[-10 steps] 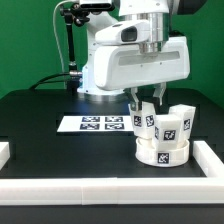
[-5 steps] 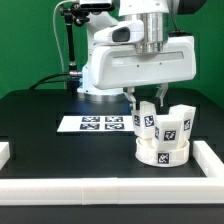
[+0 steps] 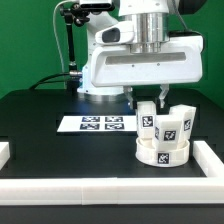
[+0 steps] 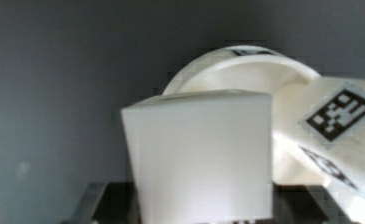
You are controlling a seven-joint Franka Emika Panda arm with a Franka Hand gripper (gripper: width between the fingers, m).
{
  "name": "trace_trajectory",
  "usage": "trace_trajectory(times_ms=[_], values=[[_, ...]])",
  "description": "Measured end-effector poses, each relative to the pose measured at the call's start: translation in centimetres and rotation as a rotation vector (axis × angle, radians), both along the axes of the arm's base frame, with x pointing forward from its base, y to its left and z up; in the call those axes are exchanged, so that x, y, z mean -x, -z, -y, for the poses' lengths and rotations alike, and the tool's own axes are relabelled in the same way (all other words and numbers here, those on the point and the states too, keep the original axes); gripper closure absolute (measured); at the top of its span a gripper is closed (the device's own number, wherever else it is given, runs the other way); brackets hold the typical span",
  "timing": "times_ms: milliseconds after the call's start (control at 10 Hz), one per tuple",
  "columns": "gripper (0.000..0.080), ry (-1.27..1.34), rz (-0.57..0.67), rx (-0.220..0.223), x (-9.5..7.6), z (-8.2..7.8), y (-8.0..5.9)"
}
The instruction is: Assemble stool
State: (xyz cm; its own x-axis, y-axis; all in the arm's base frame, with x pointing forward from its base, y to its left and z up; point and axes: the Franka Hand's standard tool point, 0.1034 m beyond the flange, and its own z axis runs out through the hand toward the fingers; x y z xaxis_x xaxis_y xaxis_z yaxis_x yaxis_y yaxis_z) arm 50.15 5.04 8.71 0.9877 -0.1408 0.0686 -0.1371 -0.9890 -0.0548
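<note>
The stool's round white seat [image 3: 163,153] lies on the black table at the exterior view's right. A white tagged leg [image 3: 147,123] stands upright on the seat's edge, and my gripper [image 3: 147,103] is shut on its top from above. A second tagged leg [image 3: 172,126] stands on the seat beside it. In the wrist view the held leg [image 4: 197,150] fills the middle between my dark fingers [image 4: 108,205], with my gripper [image 4: 193,200] shut on it. The seat [image 4: 250,70] and the other tagged leg [image 4: 339,115] lie beyond.
The marker board [image 3: 100,124] lies flat on the table to the seat's left. White border rails run along the front [image 3: 110,190] and the right side [image 3: 211,157]. A black stand [image 3: 70,40] rises at the back behind the arm's base.
My wrist has turned a little above the seat, with the hand's housing swinging to the exterior view's right. The held leg stays in place on the seat.
</note>
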Motion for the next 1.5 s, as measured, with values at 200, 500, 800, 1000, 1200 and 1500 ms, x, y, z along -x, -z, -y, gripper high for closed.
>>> trace_trajectory(times_ms=[200,500,800,1000,1200,1500], values=[[0.0461,0.12,-0.005,-0.011,0.0,0.0,0.0],[0.0461,0.419,-0.022,-0.053,0.1,-0.1,0.1],[0.0461,0.697,-0.044,-0.097,0.3,-0.5,0.2],[0.0461,0.86,-0.06,-0.122,0.4,-0.6,0.2],[0.0461,1.03,-0.076,-0.144,0.5,-0.8,0.2],[0.0461,1.219,-0.094,-0.167,0.5,-1.1,0.2]])
